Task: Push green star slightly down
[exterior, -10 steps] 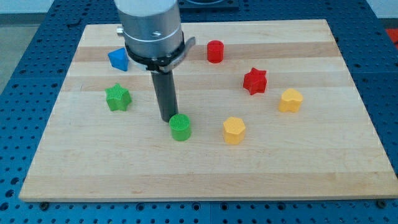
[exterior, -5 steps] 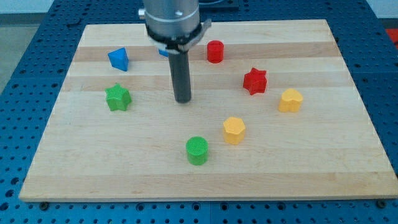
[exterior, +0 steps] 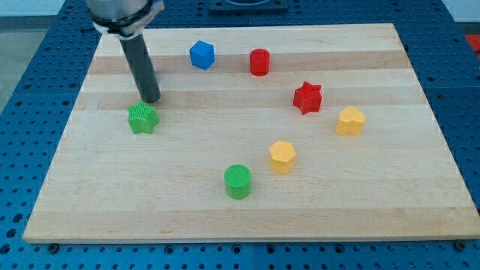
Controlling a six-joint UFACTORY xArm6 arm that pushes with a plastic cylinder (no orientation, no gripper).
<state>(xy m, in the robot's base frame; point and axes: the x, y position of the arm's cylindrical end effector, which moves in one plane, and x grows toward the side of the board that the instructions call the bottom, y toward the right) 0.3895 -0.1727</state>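
Observation:
The green star (exterior: 142,118) lies on the left part of the wooden board (exterior: 247,217). My tip (exterior: 150,100) stands just above the star in the view, slightly to its right, close to its top edge; I cannot tell whether they touch. The dark rod rises from there toward the view's top left.
A blue block (exterior: 202,55) and a red cylinder (exterior: 259,61) sit near the view's top. A red star (exterior: 307,97) and a yellow block (exterior: 350,120) are at the right. Another yellow block (exterior: 283,157) and a green cylinder (exterior: 238,181) lie lower in the middle.
My tip has moved from beside the green cylinder up, then left to just above the green star. The green cylinder slid down and right early on. A blue block at upper left is hidden by the rod.

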